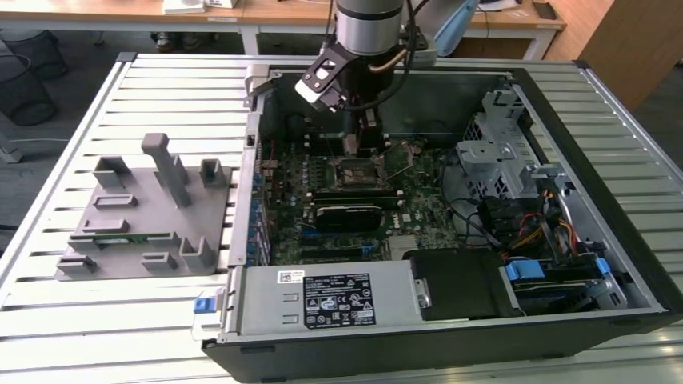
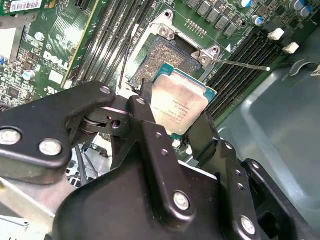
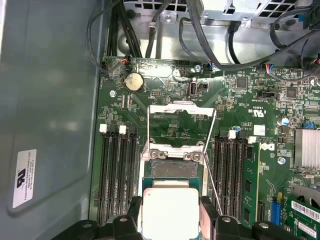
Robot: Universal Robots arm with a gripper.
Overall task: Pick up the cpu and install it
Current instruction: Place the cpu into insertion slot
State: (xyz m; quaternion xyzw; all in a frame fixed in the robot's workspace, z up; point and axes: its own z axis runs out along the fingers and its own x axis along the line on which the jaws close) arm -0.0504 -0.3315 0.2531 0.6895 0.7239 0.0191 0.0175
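The fingers point(image 2: 146, 97) of the black gripper point(image 2: 175, 114) clamp by two edges the flat square silvery-topped cpu point(image 2: 178, 100), lid upward, over the open dark socket point(image 2: 167, 55), between rows of black memory slots point(image 3: 117, 170).

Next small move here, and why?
Probably ease the gripper down slightly: it is shut on the cpu, which hangs above the bare socket, not yet seated, and the load frame stands open.

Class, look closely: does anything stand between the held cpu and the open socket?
Nothing visible does. The gripper holds the cpu just above the bare socket; the metal frame is swung back, clear.
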